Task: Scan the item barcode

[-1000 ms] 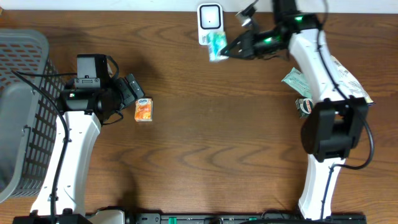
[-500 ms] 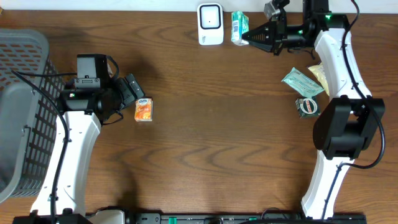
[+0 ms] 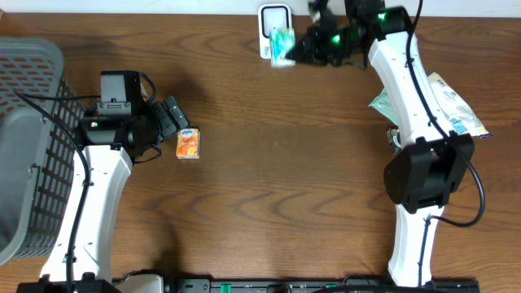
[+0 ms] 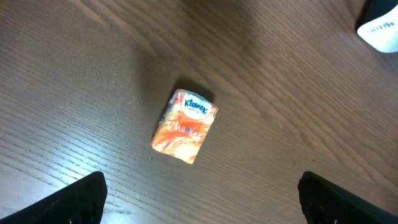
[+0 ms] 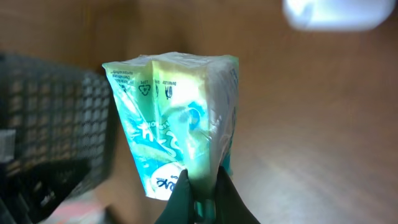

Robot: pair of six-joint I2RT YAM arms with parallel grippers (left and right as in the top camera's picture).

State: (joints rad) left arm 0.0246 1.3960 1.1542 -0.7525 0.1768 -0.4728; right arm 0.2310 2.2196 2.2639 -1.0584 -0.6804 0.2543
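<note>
The green packet (image 5: 180, 124) is pinched at one thin edge by the right pincer (image 5: 199, 199): a slip, or a barcode turned off the scanner (image 3: 273, 18), is risked. The left pincer (image 4: 202, 186) is held apart.

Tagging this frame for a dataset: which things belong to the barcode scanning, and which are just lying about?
In the job: green tissue pack, gripped by the right end effector; white scanner.
Lying about: orange Kleenex pack; grey basket; green sachet; pale printed bag.
</note>
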